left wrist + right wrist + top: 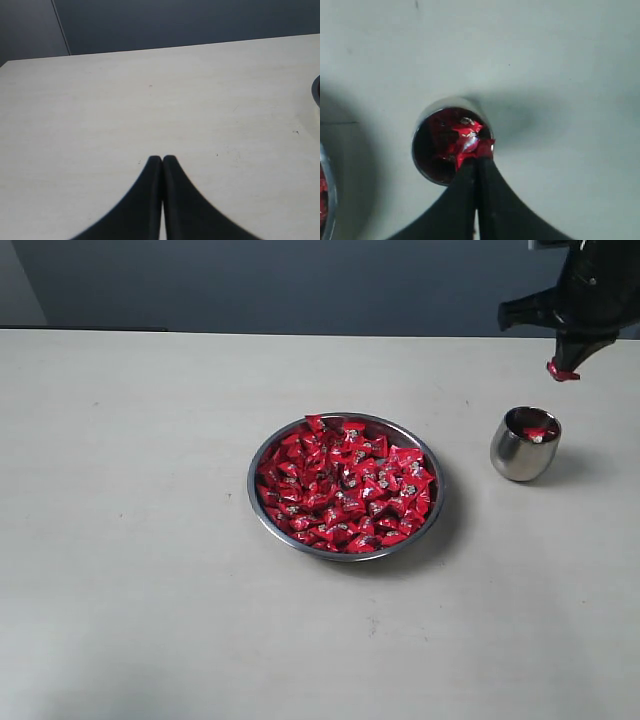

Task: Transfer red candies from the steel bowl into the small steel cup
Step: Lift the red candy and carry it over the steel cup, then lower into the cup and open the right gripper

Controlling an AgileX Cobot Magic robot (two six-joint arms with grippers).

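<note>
The bowl [251, 480], wide, shallow and shiny, sits mid-table, heaped with red candies [345, 485]. The cup [518, 458], small, rounded and upright, stands apart at the bowl's 3 o'clock with red wrappers inside. One candy [562, 371] hangs pinched in the right gripper [566, 364], above the cup toward its 12 o'clock.

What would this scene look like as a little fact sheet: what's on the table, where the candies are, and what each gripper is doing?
Table: pale, plain surface
Steel bowl: middle of the table, upright
Red candies: heaped in the bowl, filling most of it
Small steel cup: right of the bowl, apart from it, upright
Cup candy: at least one red one already inside
Right gripper: raised over the cup, shut on a single candy
Left gripper: shut, holding nothing, above bare table
</note>
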